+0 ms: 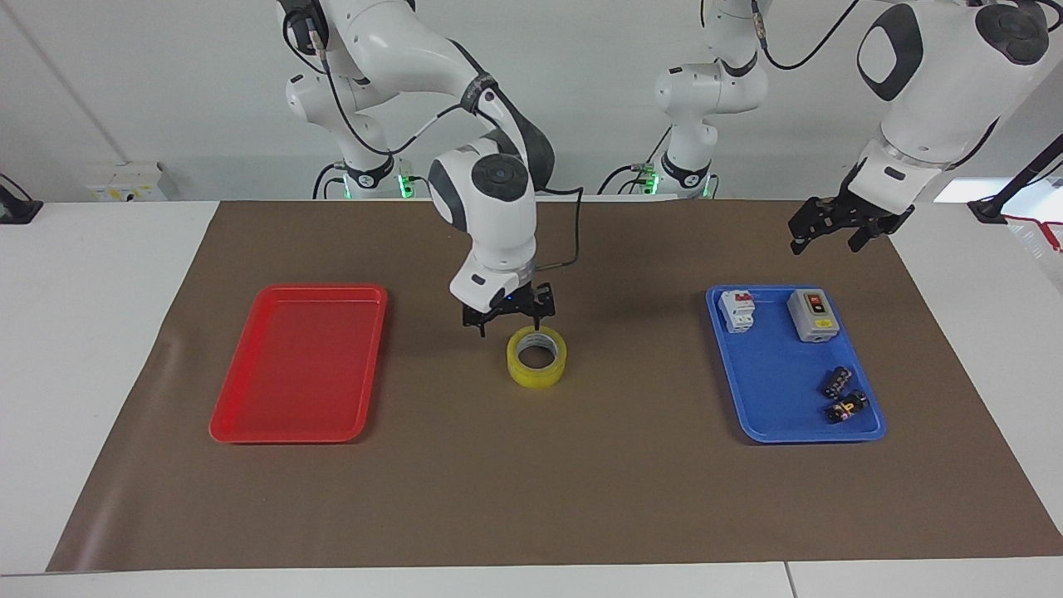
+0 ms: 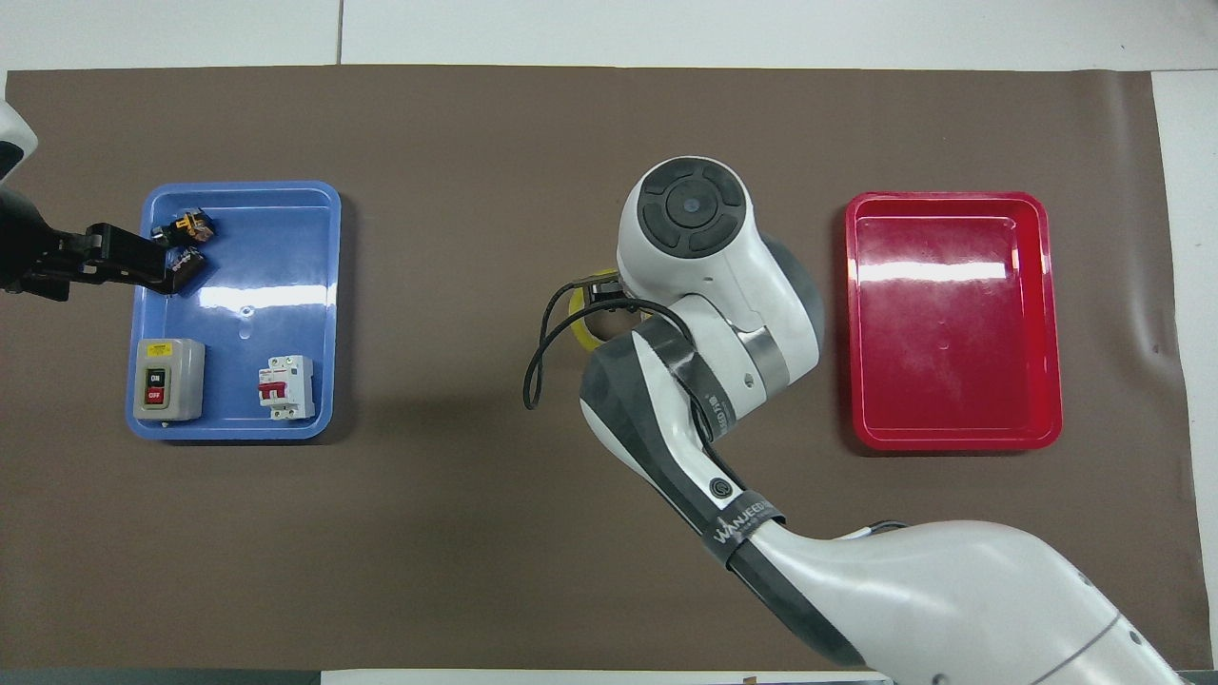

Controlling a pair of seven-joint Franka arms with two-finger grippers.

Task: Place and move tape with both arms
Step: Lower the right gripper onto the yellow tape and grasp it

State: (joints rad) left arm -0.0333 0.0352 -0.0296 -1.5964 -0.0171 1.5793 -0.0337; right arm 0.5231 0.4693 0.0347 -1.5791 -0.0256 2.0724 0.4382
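Right tool (image 1: 507, 320) spread open, empty, low over tape (image 1: 537, 357), one fingertip at its rim. Left tool (image 1: 839, 226) open, empty, waiting above blue tray (image 1: 768, 423). Tape on table, mid-mat, between trays; grasp and move into red tray (image 1: 249, 415) left, I judge. Overhead: my arm hides most of tape.
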